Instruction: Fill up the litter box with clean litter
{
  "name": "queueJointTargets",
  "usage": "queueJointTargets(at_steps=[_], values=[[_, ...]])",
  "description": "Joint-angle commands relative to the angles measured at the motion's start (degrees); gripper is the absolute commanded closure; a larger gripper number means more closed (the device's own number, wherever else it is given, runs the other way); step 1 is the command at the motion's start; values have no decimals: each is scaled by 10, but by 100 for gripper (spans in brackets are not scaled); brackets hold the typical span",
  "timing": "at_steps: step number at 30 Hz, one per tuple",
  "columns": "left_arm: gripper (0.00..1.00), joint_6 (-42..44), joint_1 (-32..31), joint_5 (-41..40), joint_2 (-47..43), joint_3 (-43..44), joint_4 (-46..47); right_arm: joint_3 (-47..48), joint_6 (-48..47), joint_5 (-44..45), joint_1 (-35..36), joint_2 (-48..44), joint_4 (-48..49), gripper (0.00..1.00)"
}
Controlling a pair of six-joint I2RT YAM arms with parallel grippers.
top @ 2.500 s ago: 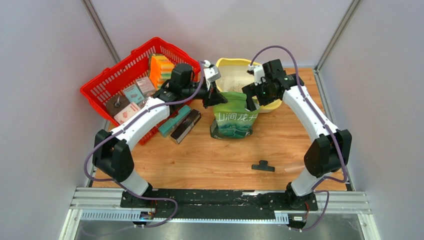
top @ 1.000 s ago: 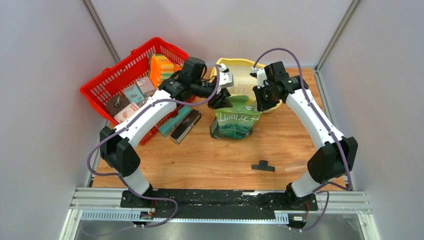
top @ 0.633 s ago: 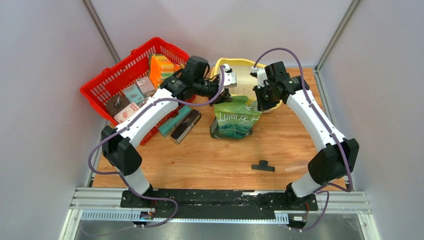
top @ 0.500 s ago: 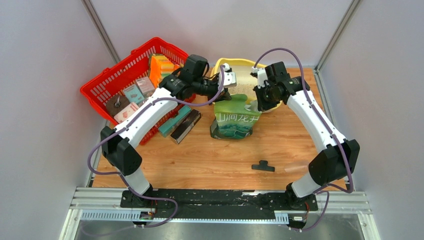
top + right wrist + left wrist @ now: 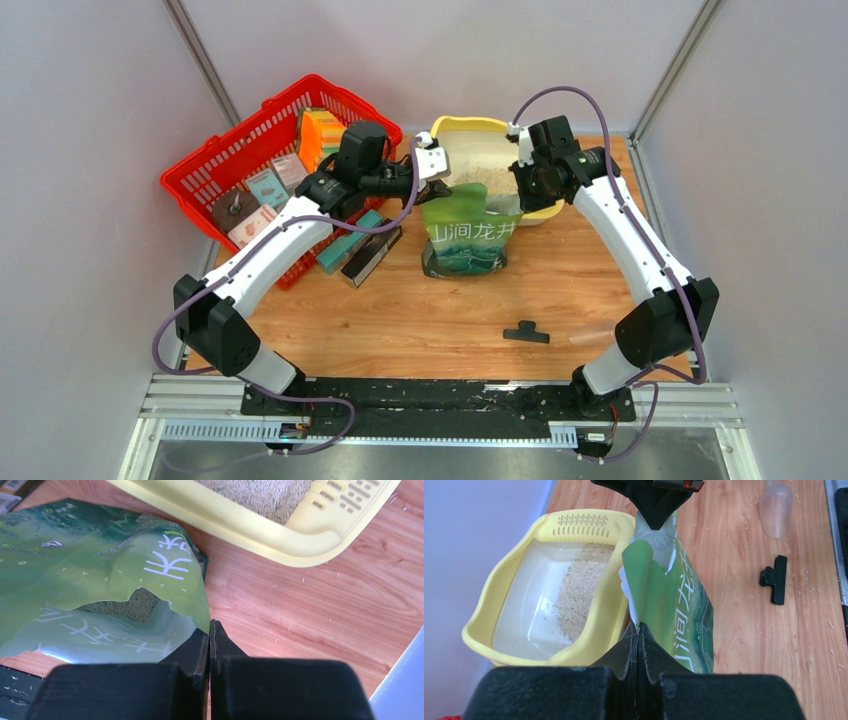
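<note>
**2 grippers pinch the open green bag in front of the litter box**

A red basket (image 5: 250, 150) of packets sits at the far left of the counter (image 5: 400, 310). The left gripper (image 5: 638, 630) is clamped tight on the left top edge of the green bag (image 5: 468, 235), which stands upright with its torn mouth open. Directly behind the bag, beyond both grippers, lies the litter box (image 5: 544, 530). A patch of clean litter (image 5: 579, 590) covers the part of its white basin nearest the bag, and the rest of the basin is bare. The right gripper (image 5: 210, 627) is closed on the bag's right top edge, just beside the box's near rim. More granules show inside the bag's mouth. A black clip (image 5: 526, 332) lies well apart on the near counter.
</note>
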Motion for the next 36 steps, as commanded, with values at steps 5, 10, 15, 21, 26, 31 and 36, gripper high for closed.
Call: queueJointTargets(at_steps=[5, 10, 15, 21, 26, 31, 36], values=[[100, 103, 26, 51, -29, 54, 108, 103, 7, 15, -11, 21, -42, 100], [100, 150, 38, 79, -3, 103, 69, 84, 23, -16, -1, 19, -48, 100], [100, 141, 42, 86, 19, 149, 83, 88, 25, -20, 14, 18, -47, 100], [100, 131, 42, 99, 13, 134, 75, 103, 25, -12, 18, 21, -41, 100], [100, 126, 42, 85, -14, 91, 79, 108, 25, -8, 19, 25, -40, 100], [100, 134, 42, 80, -32, 57, 71, 125, 25, -18, 22, 32, -44, 100], [100, 108, 42, 79, -37, 34, 89, 174, 42, -24, 40, 49, -74, 100]])
